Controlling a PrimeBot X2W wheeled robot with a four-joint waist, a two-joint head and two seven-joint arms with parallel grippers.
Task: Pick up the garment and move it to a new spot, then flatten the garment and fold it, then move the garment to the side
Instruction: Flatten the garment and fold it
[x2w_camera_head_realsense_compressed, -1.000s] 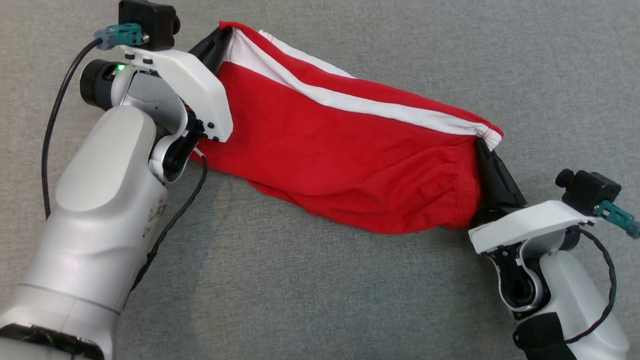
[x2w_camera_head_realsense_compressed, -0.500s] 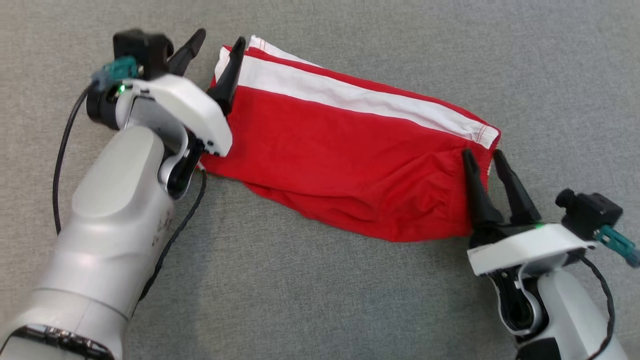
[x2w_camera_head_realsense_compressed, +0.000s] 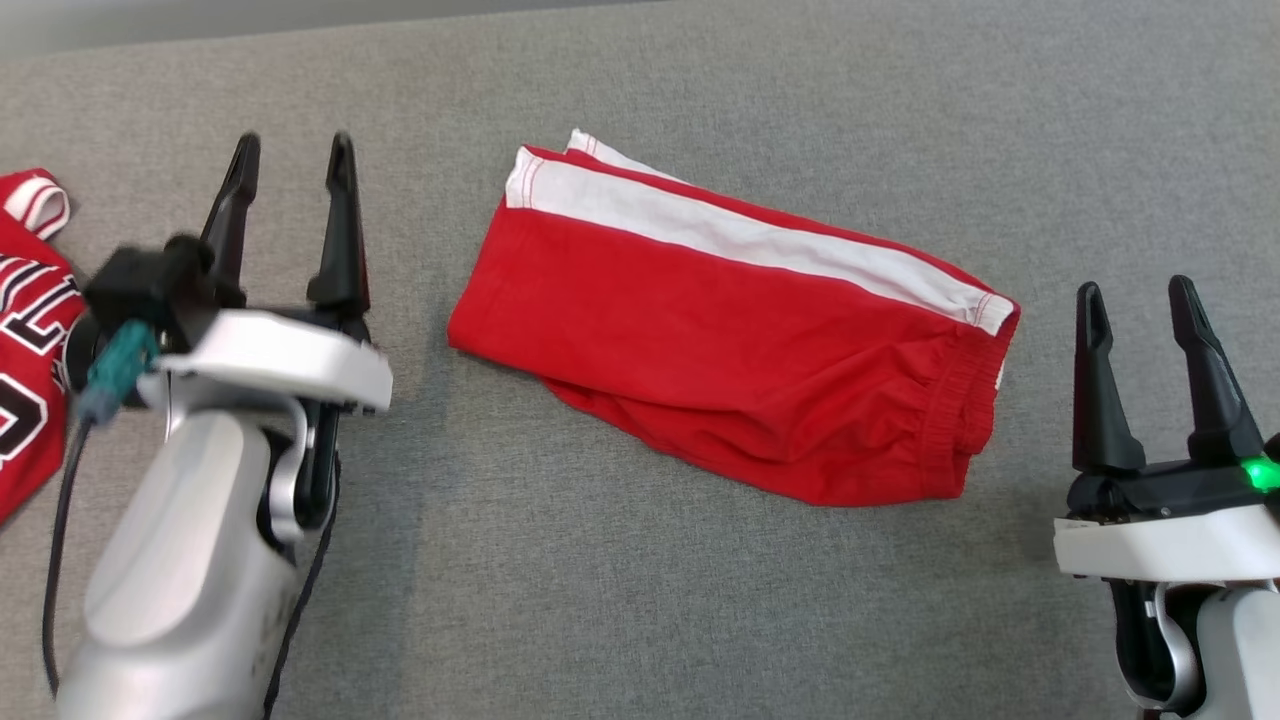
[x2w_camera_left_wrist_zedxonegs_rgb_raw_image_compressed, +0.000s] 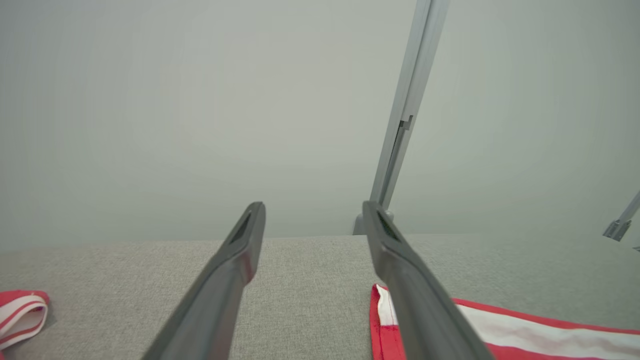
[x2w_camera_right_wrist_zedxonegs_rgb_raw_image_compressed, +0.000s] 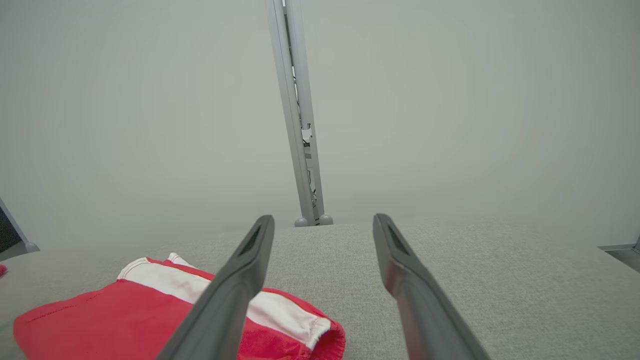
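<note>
Shorts (x2w_camera_head_realsense_compressed: 730, 330), red and white, lie folded on the grey fabric surface (x2w_camera_head_realsense_compressed: 640, 600) between left gripper (x2w_camera_head_realsense_compressed: 293, 145) and right gripper (x2w_camera_head_realsense_compressed: 1133, 288), both spread wide and empty. Their long axis runs far-left to near-right, waistband rightward. Pale wall (x2w_camera_left_wrist_zedxonegs_rgb_raw_image_compressed: 150, 100) behind.

head camera looks down; wrist cameras low, level; all share garment (x2w_camera_head_realsense_compressed: 730, 340).

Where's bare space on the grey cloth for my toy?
Bare grey cloth lies in front of the red shorts, between the left gripper and right gripper, and behind the shorts up to the far edge. Crowded: far left, where a red jersey lies beside the left gripper.
</note>
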